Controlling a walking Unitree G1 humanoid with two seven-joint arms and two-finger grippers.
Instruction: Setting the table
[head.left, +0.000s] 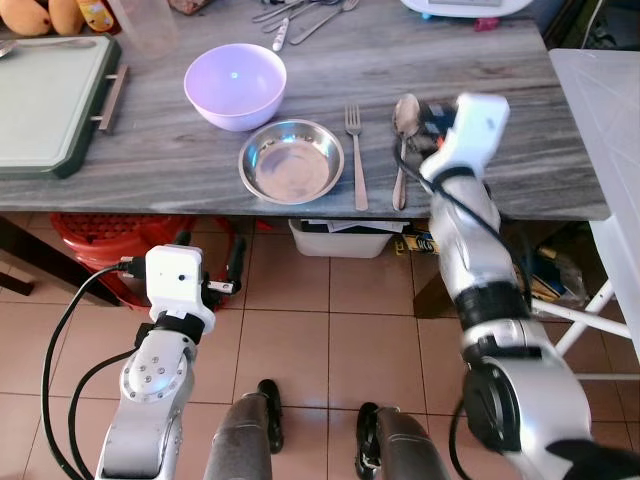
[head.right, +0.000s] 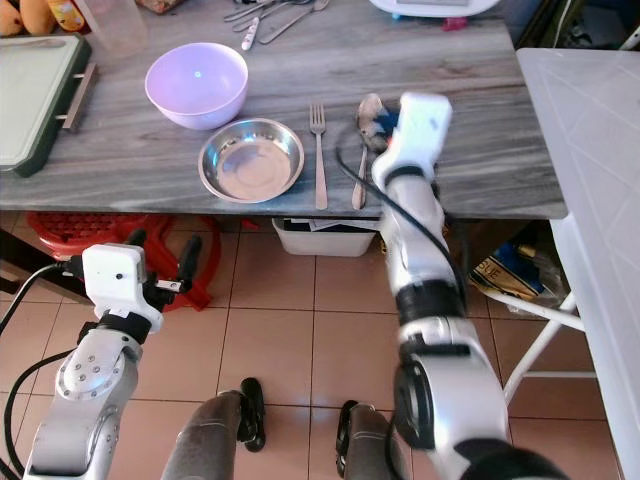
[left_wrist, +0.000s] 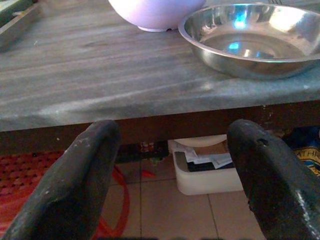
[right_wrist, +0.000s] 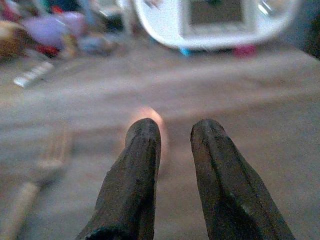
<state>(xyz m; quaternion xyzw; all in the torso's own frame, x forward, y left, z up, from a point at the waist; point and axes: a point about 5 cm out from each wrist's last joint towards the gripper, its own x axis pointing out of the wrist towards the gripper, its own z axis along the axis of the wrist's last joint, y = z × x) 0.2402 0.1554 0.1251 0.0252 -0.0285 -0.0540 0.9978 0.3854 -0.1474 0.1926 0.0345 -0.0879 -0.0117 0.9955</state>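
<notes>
**Q.** What surface is shown, and how is the setting arranged?

**A.** A grey wood-grain table above a tiled floor. Near its front edge lies a steel bowl, with a lilac bowl just behind it. To the steel bowl's right lie a fork, then a spoon, roughly parallel, handles toward the table edge. A green tray lies at the far left; loose cutlery lies at the back.

**Q.** Where are the two grippers?

**A.** The right gripper is over the table beside the spoon's bowl end, its fingers parted by a narrow gap with nothing between them. The left gripper is below the table edge, fingers wide apart, facing the steel bowl.

**Q.** How should the spoon handle?

**A.** Probably light, rigid and slippery metal lying flat. A pinch across the narrow handle near its middle seems safest; the polished bowl end would likely slide out.
</notes>
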